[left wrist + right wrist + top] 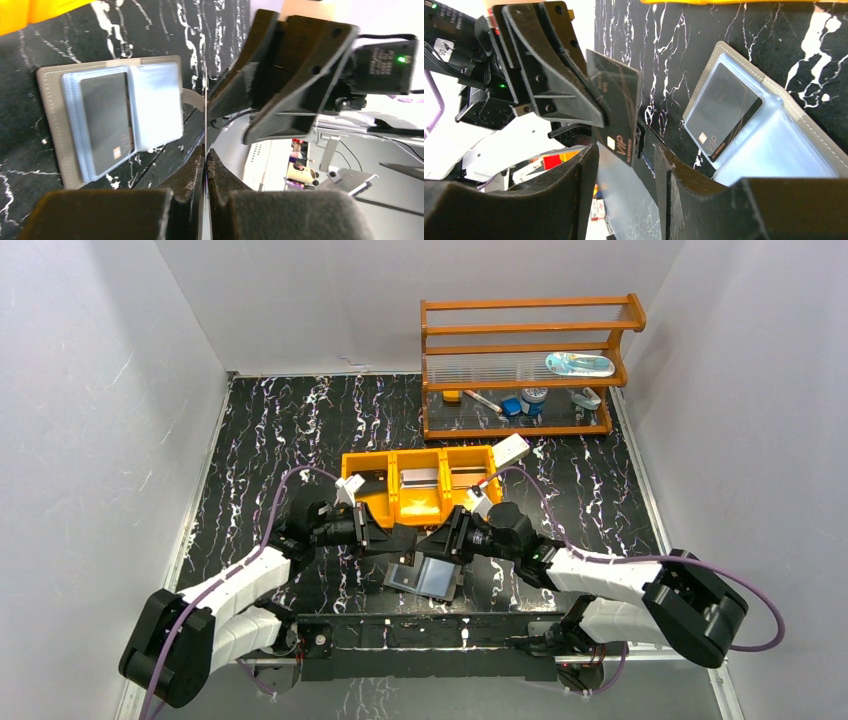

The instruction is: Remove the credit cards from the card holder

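The grey card holder (432, 578) lies open on the table just below both grippers. It shows in the left wrist view (50, 107) and in the right wrist view (774, 145). A dark VIP card (721, 112) sits in its clear pocket, as the left wrist view (105, 120) also shows. My left gripper (206, 152) is shut on another dark VIP card (616, 107), held upright above the table and seen edge-on (205, 115). My right gripper (626, 157) is open, with its fingers on either side of that card's free end and apart from it.
An orange three-compartment tray (392, 510) stands just behind the grippers, with a silvery card (420, 478) and a brownish card (466, 477) in it. A white box (511, 449) leans on its far right corner. A wooden rack (525, 365) with small items stands at the back.
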Motion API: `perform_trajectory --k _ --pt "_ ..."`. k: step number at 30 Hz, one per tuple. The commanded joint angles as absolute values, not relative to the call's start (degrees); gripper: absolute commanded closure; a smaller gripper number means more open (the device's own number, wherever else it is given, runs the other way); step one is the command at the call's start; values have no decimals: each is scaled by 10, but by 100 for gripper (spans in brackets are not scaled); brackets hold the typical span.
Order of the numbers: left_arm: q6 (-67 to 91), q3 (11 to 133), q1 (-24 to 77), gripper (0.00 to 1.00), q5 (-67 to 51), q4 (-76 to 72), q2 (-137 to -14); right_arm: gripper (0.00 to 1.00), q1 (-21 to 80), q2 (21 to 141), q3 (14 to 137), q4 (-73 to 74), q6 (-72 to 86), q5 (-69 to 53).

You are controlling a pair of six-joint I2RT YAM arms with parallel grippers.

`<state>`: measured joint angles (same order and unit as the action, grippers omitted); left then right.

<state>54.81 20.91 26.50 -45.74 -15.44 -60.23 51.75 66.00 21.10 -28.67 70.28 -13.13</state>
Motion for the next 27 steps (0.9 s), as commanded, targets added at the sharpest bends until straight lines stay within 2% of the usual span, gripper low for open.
perform_trajectory --k 1,3,8,16,19,24,27 --pt "585 207 258 100 -521 -226 -585 48 516 689 223 -389 718 -171" --pt "594 205 257 100 -523 -243 -583 49 515 696 221 -404 723 -176" --pt "616 196 257 100 -548 -283 -581 60 516 706 219 -426 730 -181" --pt "617 197 257 100 -561 -284 -581 89 516 730 207 -505 748 -197" --pt "614 205 257 93 -563 -283 -583 96 516 735 205 -529 752 -205" --pt "611 221 257 81 -570 -280 -590 100 516 739 205 -534 752 -208" --pt "605 233 257 80 -578 -278 -597 100 515 740 205 -535 752 -209"
